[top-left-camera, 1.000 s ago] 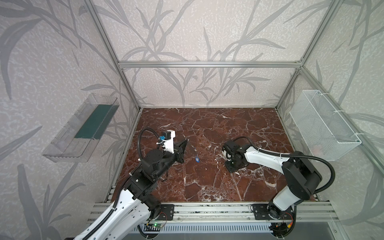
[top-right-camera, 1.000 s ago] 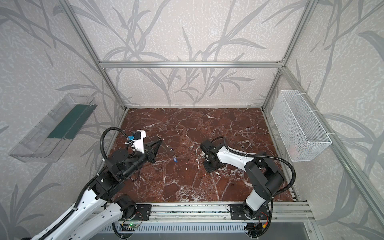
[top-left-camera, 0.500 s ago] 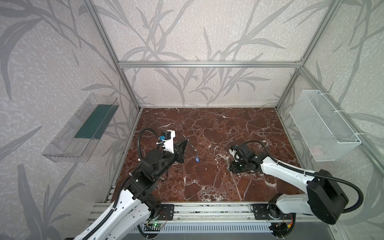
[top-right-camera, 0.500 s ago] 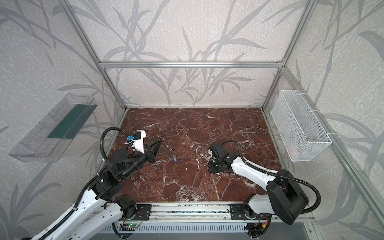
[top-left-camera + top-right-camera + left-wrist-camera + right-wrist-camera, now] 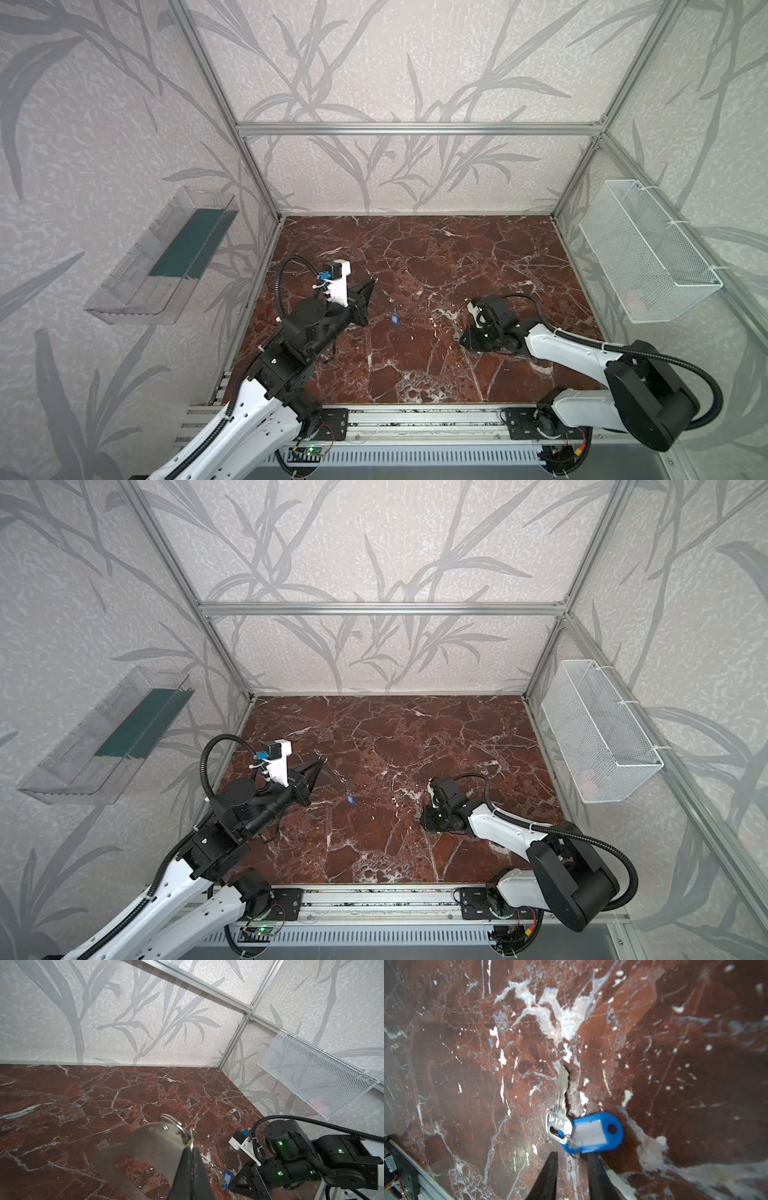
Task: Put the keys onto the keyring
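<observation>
My left gripper (image 5: 371,286) (image 5: 192,1150) is shut on the edge of the keyring (image 5: 153,1147), a flat grey metal plate held up off the marble. Small rings (image 5: 176,1126) sit in its edge holes. One key with a blue tag (image 5: 394,318) (image 5: 350,799) dangles below it. A second silver key (image 5: 560,1095) with a blue tag (image 5: 593,1132) lies flat on the marble. My right gripper (image 5: 572,1157) (image 5: 463,338) is down at the table, open a narrow gap. The key's small ring lies just between its fingertips, not pinched.
A white wire basket (image 5: 648,257) hangs on the right wall and a clear plastic tray (image 5: 166,257) on the left wall. An aluminium rail (image 5: 415,419) runs along the table's front edge. The right arm (image 5: 291,1157) lies low over the marble.
The right arm has swung its elbow out to the right, and its gripper has slid slightly toward the front edge. Its jaws opened a little. The left arm and keyring have not moved.
</observation>
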You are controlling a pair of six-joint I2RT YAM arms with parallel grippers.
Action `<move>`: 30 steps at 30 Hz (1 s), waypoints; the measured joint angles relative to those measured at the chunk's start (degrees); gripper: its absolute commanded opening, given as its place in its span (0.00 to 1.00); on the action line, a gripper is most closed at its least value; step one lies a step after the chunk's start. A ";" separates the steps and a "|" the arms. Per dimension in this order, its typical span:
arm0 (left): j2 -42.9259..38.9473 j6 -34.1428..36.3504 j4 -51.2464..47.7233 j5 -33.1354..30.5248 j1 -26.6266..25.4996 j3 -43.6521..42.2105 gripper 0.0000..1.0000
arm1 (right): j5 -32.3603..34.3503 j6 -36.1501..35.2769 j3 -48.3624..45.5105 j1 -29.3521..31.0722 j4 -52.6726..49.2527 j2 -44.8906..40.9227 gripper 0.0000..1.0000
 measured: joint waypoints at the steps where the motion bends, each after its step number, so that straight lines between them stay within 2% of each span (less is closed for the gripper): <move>1: 0.00 -0.02 0.02 0.00 0.00 0.00 0.00 | -0.17 0.02 0.00 -0.09 0.31 0.35 0.27; 22: 0.00 0.00 0.00 -0.02 0.00 0.00 0.00 | -2.91 -2.49 0.46 -0.33 1.84 1.09 0.19; 30: 0.00 -0.02 0.02 -0.02 0.00 0.00 0.00 | -1.88 -5.51 2.05 -0.35 0.44 1.09 0.22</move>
